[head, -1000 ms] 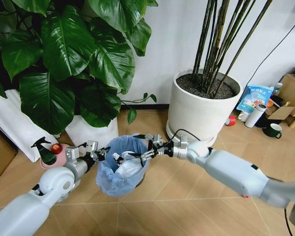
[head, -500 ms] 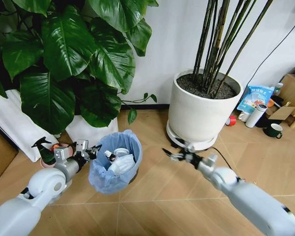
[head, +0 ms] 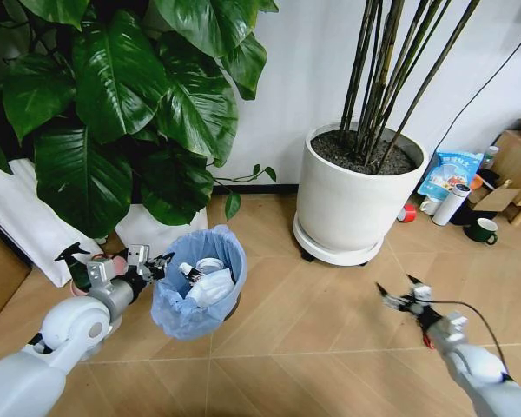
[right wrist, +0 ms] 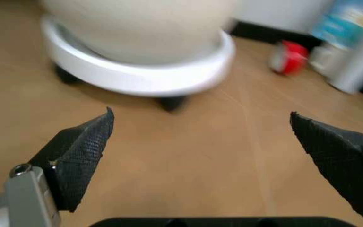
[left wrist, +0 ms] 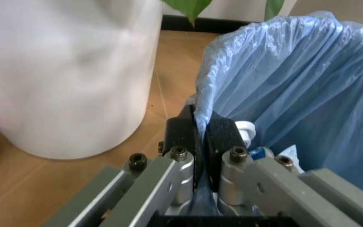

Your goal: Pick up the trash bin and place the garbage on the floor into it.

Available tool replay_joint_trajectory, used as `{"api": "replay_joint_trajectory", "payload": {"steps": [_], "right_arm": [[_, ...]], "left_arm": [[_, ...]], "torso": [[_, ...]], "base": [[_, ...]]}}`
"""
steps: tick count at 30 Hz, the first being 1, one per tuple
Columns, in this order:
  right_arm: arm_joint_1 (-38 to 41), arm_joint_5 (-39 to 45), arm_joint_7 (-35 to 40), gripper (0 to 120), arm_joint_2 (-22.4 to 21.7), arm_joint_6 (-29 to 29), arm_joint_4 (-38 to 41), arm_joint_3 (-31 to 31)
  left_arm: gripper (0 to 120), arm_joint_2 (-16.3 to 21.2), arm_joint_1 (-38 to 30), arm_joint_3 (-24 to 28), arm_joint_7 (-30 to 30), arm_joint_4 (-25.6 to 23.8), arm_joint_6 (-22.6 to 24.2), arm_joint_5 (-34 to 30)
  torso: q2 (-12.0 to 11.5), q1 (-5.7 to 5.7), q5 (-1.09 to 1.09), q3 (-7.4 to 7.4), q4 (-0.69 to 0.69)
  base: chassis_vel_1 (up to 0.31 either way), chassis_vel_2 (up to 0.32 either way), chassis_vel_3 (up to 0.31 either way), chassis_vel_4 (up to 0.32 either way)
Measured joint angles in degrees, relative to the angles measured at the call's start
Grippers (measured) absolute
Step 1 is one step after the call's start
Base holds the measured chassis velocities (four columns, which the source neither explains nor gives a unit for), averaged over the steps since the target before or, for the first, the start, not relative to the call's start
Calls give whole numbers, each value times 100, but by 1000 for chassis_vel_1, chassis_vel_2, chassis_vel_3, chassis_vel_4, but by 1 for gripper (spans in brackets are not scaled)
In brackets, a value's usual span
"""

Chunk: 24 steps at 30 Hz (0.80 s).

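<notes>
Wooden floor (head: 313,321) runs between big white plant pots (head: 352,204). On it, by the leafy plant, sits the small round trash bin lined with crinkled light-blue plastic (head: 195,291), white crumpled garbage (head: 210,287) inside. Left gripper (left wrist: 200,137) has its jaws pinched on the bag-covered rim. Right gripper (head: 398,294) hovers over bare floor, well apart, jaws spread wide.

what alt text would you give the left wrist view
The left gripper is shut on the rim of the trash bin, pinching its crinkled blue bag liner; a white plant pot stands beside it on the wood floor.
</notes>
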Motion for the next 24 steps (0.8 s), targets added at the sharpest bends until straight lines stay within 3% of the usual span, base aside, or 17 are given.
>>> {"api": "replay_joint_trajectory", "payload": {"steps": [9, 24], "right_arm": [[-34, -60, 315, 100, 193, -144, -786, 376], [635, -50, 375, 100, 436, -223, -1875, 165]], "left_arm": [[0, 12, 30, -46, 1, -66, -2, 5], [0, 94, 32, -48, -33, -105, 5, -34]], "torso": [[0, 0, -1, 0, 0], [0, 0, -1, 1, 1]], "base": [[0, 0, 0, 0], [0, 0, 0, 0]]}}
